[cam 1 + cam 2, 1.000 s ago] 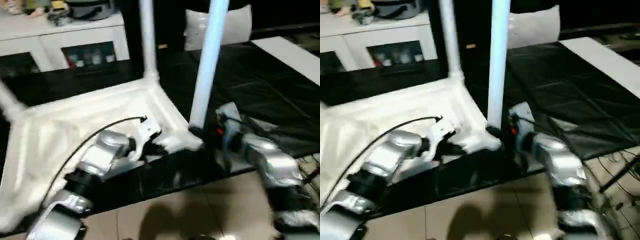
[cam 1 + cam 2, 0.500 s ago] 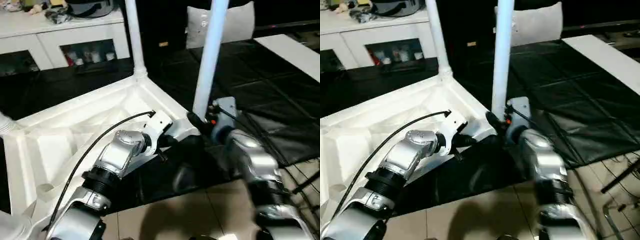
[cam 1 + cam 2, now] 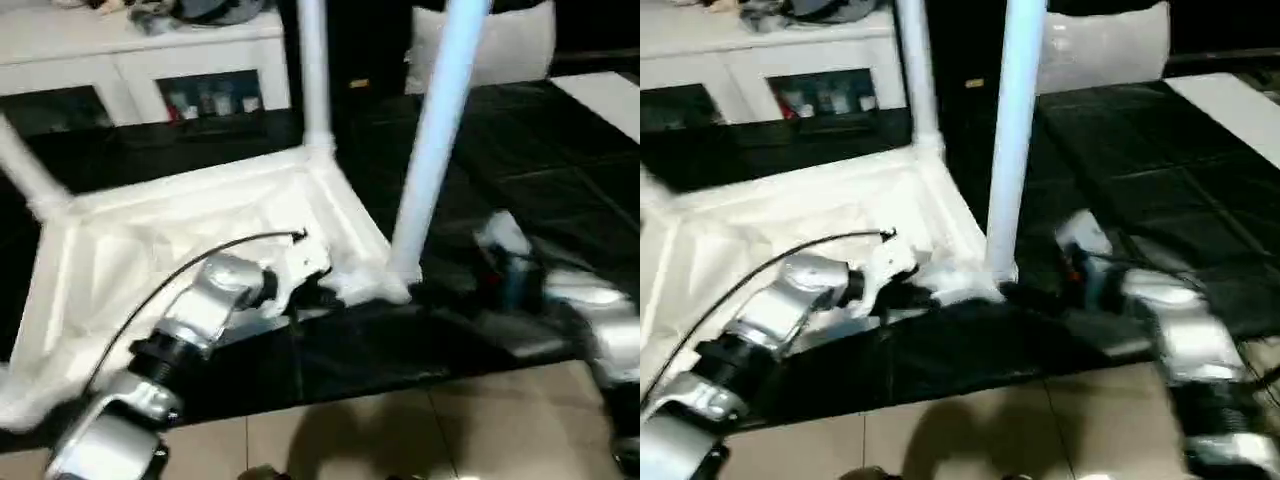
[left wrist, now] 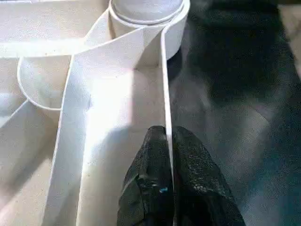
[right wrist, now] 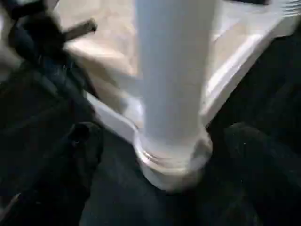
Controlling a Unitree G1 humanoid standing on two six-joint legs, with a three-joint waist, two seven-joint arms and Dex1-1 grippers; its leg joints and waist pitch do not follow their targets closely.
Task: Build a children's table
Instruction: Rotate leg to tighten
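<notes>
The children's table lies upside down on a black mat, its ribbed white top [image 3: 150, 250] facing up. One leg [image 3: 432, 150] stands upright in the near right corner socket [image 5: 174, 160]. Another leg [image 3: 313, 70] stands at the far corner, and a third [image 3: 28, 172] rises on the left. My left gripper [image 4: 165, 136] is shut on the thin rim wall [image 4: 164, 94] of the top, close to the near right leg. My right gripper [image 5: 169, 136] is open, its fingers [image 5: 84, 141] spread wide on either side of that leg's base without touching it.
A white cabinet [image 3: 150, 60] with glass doors stands behind the table. A grey cushion [image 3: 500, 45] leans at the back right. The black mat [image 3: 560, 160] extends to the right, where a white board [image 3: 610, 95] lies. Tiled floor [image 3: 400, 440] runs along the front.
My right gripper has opened and drawn back to the right, away from the near right leg. My left gripper stays shut on the rim. The head camera has shifted.
</notes>
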